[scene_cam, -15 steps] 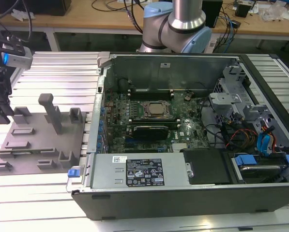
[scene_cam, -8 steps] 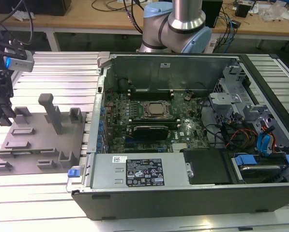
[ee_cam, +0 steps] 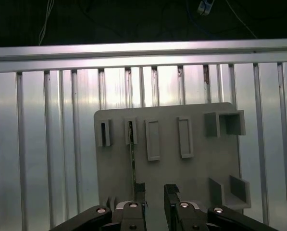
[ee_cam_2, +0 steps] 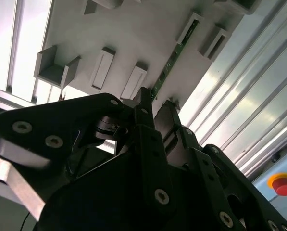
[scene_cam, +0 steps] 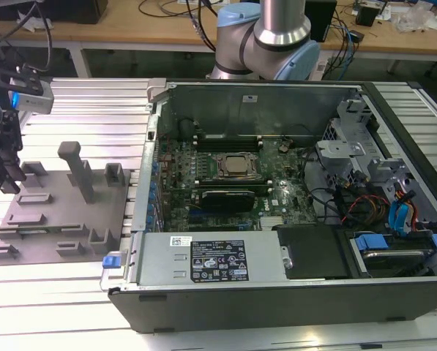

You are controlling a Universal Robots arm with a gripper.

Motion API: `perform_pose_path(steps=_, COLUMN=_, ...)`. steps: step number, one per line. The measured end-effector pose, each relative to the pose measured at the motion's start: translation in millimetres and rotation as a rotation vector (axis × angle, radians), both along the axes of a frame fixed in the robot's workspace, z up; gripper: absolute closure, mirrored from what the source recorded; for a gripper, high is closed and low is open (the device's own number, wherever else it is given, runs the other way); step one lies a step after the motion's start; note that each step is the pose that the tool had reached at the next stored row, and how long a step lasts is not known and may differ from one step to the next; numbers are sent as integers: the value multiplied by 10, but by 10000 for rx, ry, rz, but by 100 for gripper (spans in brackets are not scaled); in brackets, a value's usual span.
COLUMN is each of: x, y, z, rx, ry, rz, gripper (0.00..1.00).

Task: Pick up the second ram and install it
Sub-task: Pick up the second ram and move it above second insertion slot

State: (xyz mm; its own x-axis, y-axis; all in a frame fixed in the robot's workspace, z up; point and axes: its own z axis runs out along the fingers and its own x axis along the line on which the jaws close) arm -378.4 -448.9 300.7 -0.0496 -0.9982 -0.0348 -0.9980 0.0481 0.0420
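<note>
exterior view first: how far along was the job?

barely begun. the pincer [scene_cam: 6,181] hung over the grey holder tray [scene_cam: 57,217], well apart from the open computer case [scene_cam: 291,296]. which board slot stood free, i couldn't tell.

second wrist view?

the second ram [ee_cam_2: 174,53] stood on edge in the tray, its near end right at the fingertips [ee_cam_2: 144,108], which were apart. any contact was hidden by the pincer's own body.

first wrist view?

jaws apart there too, the second ram [ee_cam: 132,154] beside one finger rather than squarely between. not gripped, not lifted, not installed, i judged.
</note>
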Motion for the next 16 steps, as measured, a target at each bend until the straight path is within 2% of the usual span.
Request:
perform_pose_path(steps=10, x=0, y=0, z=-94, rx=-1, ry=1, rz=0, gripper=72)
perform_pose_path(steps=16, x=0, y=0, z=-209, rx=0, ry=0, rz=0, gripper=72)
